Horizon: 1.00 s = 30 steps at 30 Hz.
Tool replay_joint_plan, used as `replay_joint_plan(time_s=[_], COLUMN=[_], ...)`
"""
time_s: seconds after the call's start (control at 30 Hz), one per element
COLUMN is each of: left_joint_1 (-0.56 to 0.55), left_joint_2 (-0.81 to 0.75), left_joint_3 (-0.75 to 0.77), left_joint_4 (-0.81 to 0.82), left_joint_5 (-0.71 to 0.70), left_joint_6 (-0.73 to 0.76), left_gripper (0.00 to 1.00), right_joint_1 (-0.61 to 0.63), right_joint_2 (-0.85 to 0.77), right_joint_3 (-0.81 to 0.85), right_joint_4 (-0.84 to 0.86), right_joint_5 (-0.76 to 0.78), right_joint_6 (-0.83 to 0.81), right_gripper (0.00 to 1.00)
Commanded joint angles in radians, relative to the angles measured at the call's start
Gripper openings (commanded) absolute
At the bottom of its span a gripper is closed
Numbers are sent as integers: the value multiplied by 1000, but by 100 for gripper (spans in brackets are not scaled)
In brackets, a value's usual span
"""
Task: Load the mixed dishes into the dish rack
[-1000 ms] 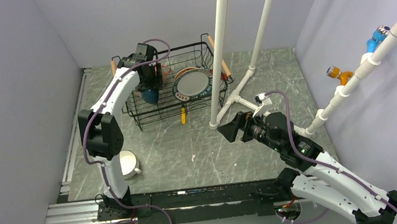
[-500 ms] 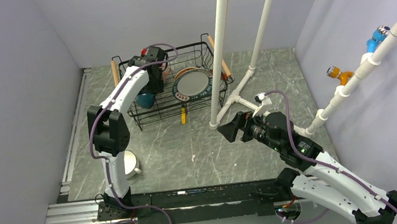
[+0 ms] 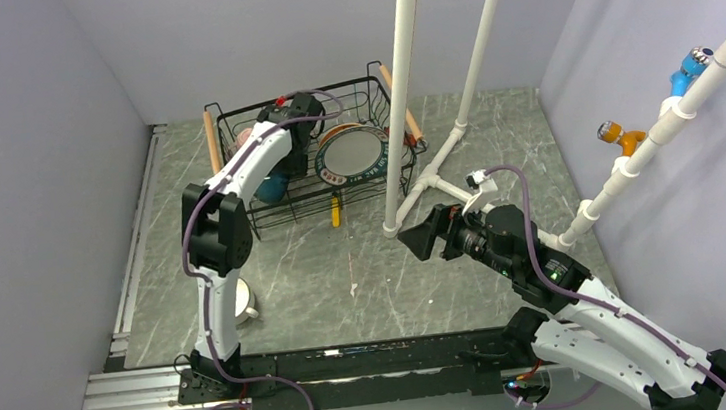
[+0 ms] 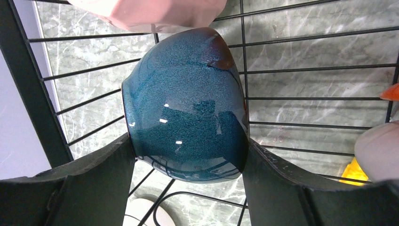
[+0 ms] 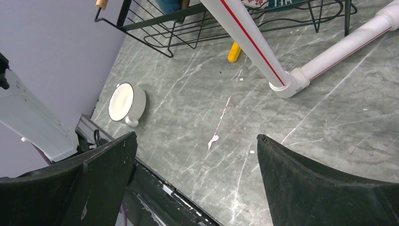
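My left gripper (image 3: 281, 163) reaches down into the black wire dish rack (image 3: 333, 89) and is shut on the dark-blue bowl (image 3: 272, 186). In the left wrist view the bowl (image 4: 186, 108) sits between both fingers, lying on its side against the rack wires (image 4: 306, 99). A pink mug (image 4: 146, 12) lies just beyond it. The big plate with the dark patterned rim (image 3: 354, 154) leans in the rack's right half, with the orange-red dish (image 3: 330, 134) behind it. The white handled cup (image 5: 121, 101) stands on the table near the left arm's base. My right gripper (image 3: 420, 235) is open and empty.
Two white PVC pipes (image 3: 398, 91) rise just right of the rack, with a pipe joint (image 5: 287, 84) on the floor. A yellow tool (image 3: 336, 211) lies under the rack's front edge. Grey walls close in left and right.
My left wrist has swung to the right over the rack while the blue bowl stays low in the rack's left part. The right arm has not moved.
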Motion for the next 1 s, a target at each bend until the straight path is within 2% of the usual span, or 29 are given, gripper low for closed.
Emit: replay_joint_plan(time_s=[0.0, 0.07, 0.1, 0.3, 0.37, 0.43, 0.53, 0.97], left_joint_1=[0, 0, 0, 1, 1, 1, 1, 1], left_joint_2=[-4, -7, -10, -11, -19, -32, -51, -88], left_joint_3=[39, 31, 27, 10, 2, -17, -36, -52], left_joint_4=[-2, 6, 12, 24, 23, 36, 58, 101], left_joint_5=[-51, -34, -22, 15, 7, 14, 33, 99], left_joint_6=[2, 5, 9, 25, 18, 21, 27, 49], left_gripper=[8, 18, 26, 56, 74, 80, 98, 99], right_joint_1=[-5, -5, -5, -7, -7, -9, -9, -11], right_joint_2=[-17, -18, -19, -17, -18, -20, -22, -32], right_joint_3=[-3, -4, -5, -12, -14, -14, -16, -20], right_joint_4=[29, 28, 29, 38, 38, 35, 35, 19], right_joint_5=[0, 0, -1, -7, -8, -8, -9, -10], right_joint_6=[-2, -1, 0, 3, 3, 2, 3, 8], right_gripper=[99, 99, 99, 99, 99, 99, 99, 99])
